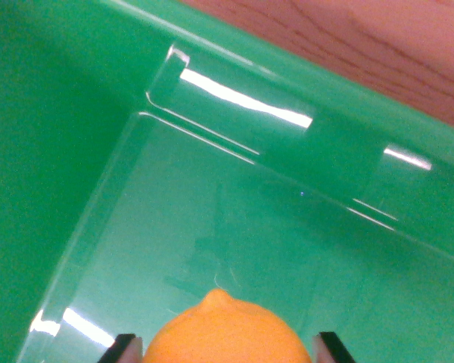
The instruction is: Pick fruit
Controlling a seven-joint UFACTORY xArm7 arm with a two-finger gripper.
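An orange citrus fruit (225, 331) with a small nub on top fills the bottom middle of the wrist view. My gripper (225, 349) has one dark fingertip (121, 348) on its left and one on its right, each close against the fruit's side. The fruit hangs over the inside of a glossy green plastic bin (212, 219). Only the fingertip ends show, and the fruit's lower half is cut off by the frame.
The bin's far wall (287, 113) runs diagonally across the top, and its left wall (45, 166) rises on the wrist view's left. A reddish wooden table surface (378, 45) lies beyond the rim at the top right.
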